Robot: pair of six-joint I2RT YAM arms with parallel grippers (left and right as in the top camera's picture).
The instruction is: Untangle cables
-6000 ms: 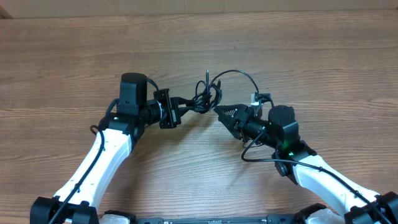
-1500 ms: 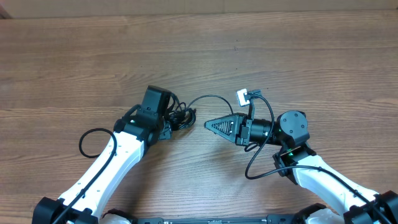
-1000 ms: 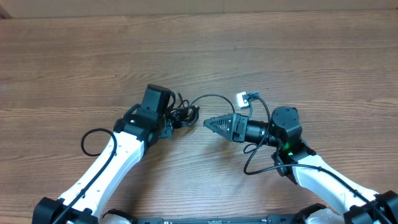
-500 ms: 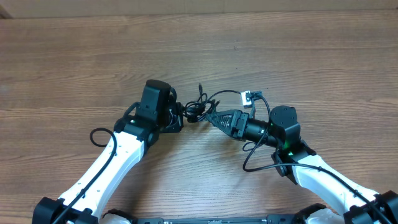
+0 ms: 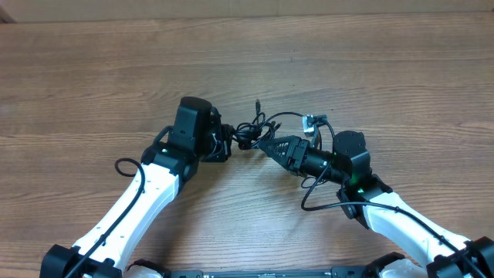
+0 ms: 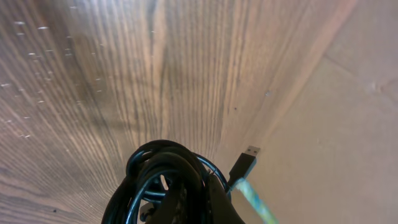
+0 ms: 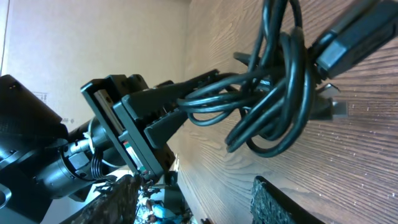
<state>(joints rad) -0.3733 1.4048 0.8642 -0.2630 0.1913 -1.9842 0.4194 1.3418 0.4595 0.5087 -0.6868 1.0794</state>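
Closer now to the cables (image 5: 248, 134), right jaws parted; left jaws clenched on the same cables.

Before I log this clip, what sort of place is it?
Probably a robotics lab bench: a wood-grain table, a white left arm and right arm reaching in, and tangled cables between them.
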